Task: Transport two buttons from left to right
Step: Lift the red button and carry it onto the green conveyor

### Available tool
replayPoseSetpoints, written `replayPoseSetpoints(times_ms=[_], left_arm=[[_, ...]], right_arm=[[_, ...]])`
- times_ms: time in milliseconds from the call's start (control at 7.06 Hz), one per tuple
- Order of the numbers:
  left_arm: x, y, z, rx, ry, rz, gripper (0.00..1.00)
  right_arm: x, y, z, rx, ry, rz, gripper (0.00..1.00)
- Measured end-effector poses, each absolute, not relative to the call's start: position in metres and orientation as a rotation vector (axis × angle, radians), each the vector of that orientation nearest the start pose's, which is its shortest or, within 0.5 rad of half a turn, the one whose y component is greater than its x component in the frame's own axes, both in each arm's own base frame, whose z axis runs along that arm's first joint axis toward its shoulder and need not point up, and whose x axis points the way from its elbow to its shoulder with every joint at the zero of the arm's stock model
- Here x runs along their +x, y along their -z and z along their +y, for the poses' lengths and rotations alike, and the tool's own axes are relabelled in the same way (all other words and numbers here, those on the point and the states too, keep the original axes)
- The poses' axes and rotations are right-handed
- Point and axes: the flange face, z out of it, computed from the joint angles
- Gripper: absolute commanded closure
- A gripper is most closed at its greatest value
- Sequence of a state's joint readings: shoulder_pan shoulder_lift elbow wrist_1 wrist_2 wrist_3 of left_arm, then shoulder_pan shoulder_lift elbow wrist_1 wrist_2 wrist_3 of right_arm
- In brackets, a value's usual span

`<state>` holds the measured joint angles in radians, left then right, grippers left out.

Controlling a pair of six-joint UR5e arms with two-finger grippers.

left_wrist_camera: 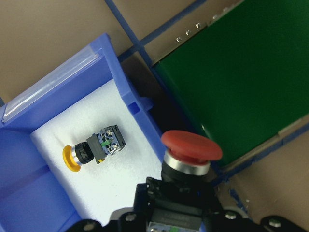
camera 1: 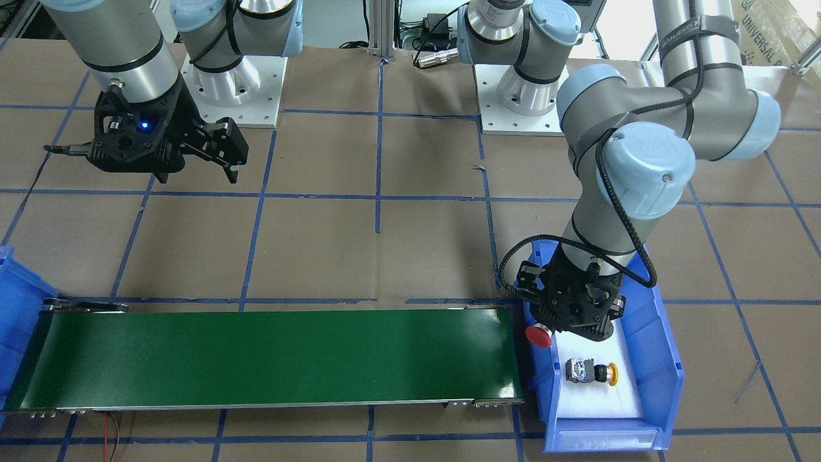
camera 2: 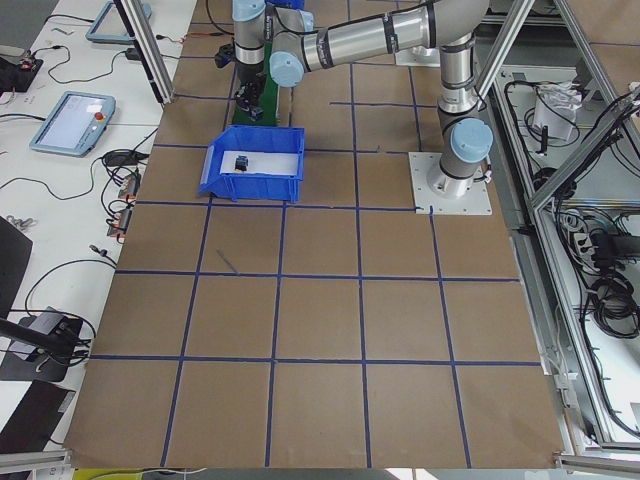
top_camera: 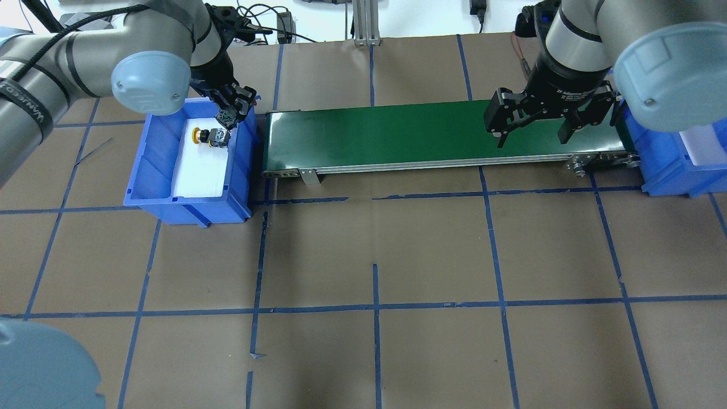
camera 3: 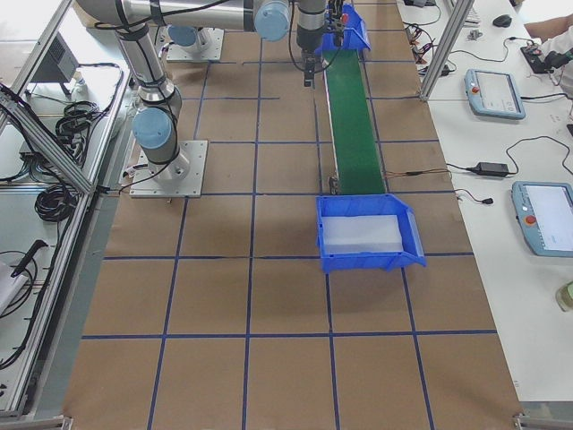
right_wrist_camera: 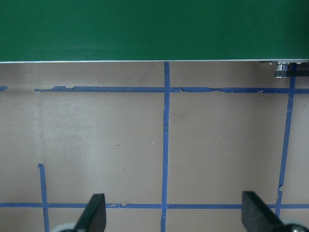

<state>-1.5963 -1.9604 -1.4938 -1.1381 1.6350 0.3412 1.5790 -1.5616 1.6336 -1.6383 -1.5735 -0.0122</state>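
Left wrist-mounted view, lower centre: left gripper (left_wrist_camera: 178, 215) clamped on the red button (left_wrist_camera: 191, 146), held over the wall of the blue bin (left_wrist_camera: 24, 193) beside the green belt (left_wrist_camera: 241, 72). Yellow button (left_wrist_camera: 94, 149) lies on the bin's foam (left_wrist_camera: 120, 186), centre left. Overhead view, upper right: right gripper (top_camera: 534, 136), jaws spread, over the table near the belt.

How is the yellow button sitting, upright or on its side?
On its side: the yellow button lies on the white foam inside the blue bin, its cap facing sideways.
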Motion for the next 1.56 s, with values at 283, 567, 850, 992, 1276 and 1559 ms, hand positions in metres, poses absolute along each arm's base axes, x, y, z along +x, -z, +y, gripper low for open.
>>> replayPoseSetpoints(times_ms=[283, 567, 850, 992, 1276, 1559], left_arm=[[-0.204, -0.311, -0.659, 0.212, 0.155, 3.067, 0.89], [-0.243, -0.288, -0.657, -0.037, 0.109, 3.108, 0.89], [-0.274, -0.281, -0.648, -0.192, 0.079, 3.158, 0.85], [-0.278, -0.28, -0.646, -0.21, 0.071, 3.171, 0.84], [-0.282, -0.268, -0.646, -0.215, 0.043, 3.182, 0.56], [-0.283, -0.26, -0.65, -0.216, 0.03, 3.183, 0.0]], right_arm=[[0.137, -0.459, -0.493, -0.032, -0.007, 3.145, 0.0], [0.137, -0.459, -0.493, -0.031, -0.007, 3.145, 0.0], [0.137, -0.459, -0.493, -0.031, -0.006, 3.145, 0.0], [0.137, -0.459, -0.493, -0.031, -0.007, 3.146, 0.0], [0.137, -0.459, -0.493, -0.031, -0.007, 3.145, 0.0], [0.137, -0.46, -0.493, -0.031, -0.005, 3.144, 0.0]])
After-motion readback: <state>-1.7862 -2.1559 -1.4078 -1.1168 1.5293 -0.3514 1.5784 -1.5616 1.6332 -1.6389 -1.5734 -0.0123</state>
